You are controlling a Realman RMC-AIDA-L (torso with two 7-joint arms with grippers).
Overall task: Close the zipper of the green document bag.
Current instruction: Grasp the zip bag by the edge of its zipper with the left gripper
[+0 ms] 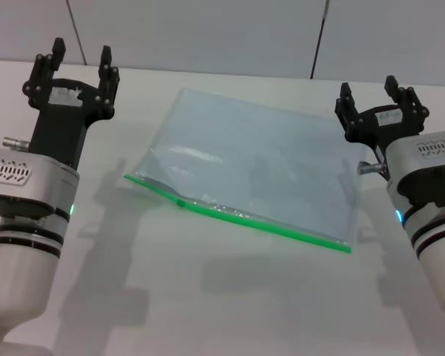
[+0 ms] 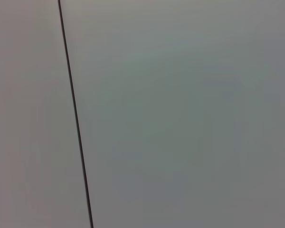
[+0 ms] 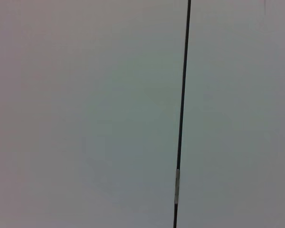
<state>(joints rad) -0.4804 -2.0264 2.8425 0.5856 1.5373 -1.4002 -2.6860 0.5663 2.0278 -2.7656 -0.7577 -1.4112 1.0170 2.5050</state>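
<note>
The green document bag (image 1: 245, 163), a flat translucent blue-grey pouch, lies in the middle of the white table in the head view. Its bright green zipper (image 1: 267, 221) runs along the near long edge, with a small green slider tab (image 1: 180, 201) near the left end. Left of the slider the edge gapes slightly. My left gripper (image 1: 78, 63) is raised at the far left, open, well clear of the bag. On the far right, my right gripper (image 1: 382, 93) is also held up and open, just beyond the bag's right edge. Both wrist views show only grey wall panels.
The white table (image 1: 208, 297) stretches in front of the bag. Behind it stands a grey panelled wall (image 1: 208, 30) with dark seams. Each wrist view shows one dark seam (image 2: 76, 123) (image 3: 182, 109) running through it.
</note>
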